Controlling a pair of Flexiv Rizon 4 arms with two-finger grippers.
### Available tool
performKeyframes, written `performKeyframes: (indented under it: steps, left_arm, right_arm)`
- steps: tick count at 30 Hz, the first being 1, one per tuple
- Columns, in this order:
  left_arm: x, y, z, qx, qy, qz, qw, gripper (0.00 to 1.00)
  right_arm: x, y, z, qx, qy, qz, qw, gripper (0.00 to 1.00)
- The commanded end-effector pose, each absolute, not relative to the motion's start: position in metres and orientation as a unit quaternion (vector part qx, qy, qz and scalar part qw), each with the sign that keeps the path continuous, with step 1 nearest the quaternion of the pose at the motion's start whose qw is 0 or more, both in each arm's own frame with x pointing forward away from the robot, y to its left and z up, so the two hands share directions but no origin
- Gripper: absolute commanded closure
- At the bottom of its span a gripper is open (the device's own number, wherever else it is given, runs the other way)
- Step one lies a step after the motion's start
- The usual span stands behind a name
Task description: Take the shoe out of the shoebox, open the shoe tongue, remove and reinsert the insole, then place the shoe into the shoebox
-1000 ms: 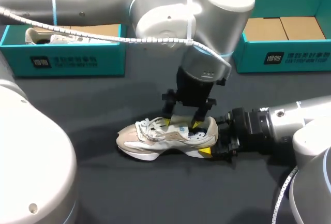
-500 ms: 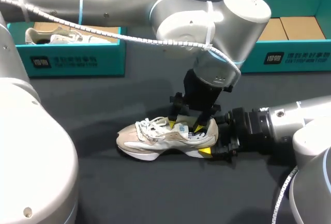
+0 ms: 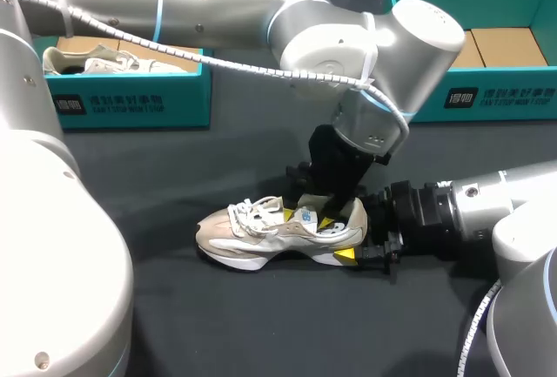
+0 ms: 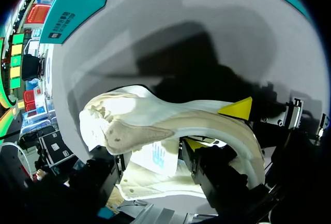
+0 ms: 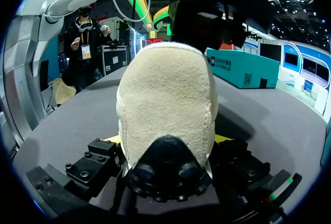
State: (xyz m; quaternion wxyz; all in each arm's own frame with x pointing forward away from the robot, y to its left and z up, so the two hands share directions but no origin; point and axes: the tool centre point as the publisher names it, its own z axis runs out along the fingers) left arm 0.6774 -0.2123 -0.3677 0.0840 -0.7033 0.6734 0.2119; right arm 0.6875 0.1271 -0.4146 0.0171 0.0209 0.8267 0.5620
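Observation:
The beige and white shoe (image 3: 261,236) lies on its sole mid-table, toe to the left. My left gripper (image 3: 307,218) comes down at a slant into the shoe's opening. In the left wrist view the left gripper (image 4: 155,154) stands open, its fingers either side of a white piece with a blue logo (image 4: 154,158); I cannot tell whether that piece is tongue or insole. My right gripper (image 3: 352,238) reaches in from the right, shut on the shoe's heel (image 5: 165,94) from both sides. One of its yellow fingertips (image 3: 345,256) shows against the sole.
A teal shoebox (image 3: 130,103) at the back left holds another shoe (image 3: 96,62). A second teal shoebox (image 3: 487,98) stands at the back right with brown card inside. The dark table top (image 3: 261,325) stretches out in front of the shoe.
My left arm has shifted right and sunk lower into the shoe, and its fingers have drawn closer together. The shoe and my right arm have stayed put.

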Motion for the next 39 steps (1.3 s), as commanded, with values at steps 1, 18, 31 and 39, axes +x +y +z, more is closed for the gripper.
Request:
performKeyframes:
  steps: [1, 18, 31, 39]
  left_arm:
    - [0.672, -0.214, -0.367, -0.709, 0.664, 0.218, 0.095, 0.42]
    - [0.666, -0.192, -0.349, -0.695, 0.666, 0.245, 0.113, 0.51]
    - [0.662, -0.180, -0.330, -0.695, 0.670, 0.235, 0.110, 0.56]
    - [0.658, -0.169, -0.318, -0.700, 0.672, 0.215, 0.104, 0.63]
  right_arm:
    - [0.689, 0.129, -0.417, 0.021, 0.828, 0.560, 0.017, 1.00]
    - [0.689, 0.129, -0.417, 0.021, 0.828, 0.560, 0.017, 1.00]
    - [0.689, 0.129, -0.417, 0.021, 0.828, 0.560, 0.017, 1.00]
    - [0.689, 0.129, -0.417, 0.021, 0.828, 0.560, 0.017, 1.00]
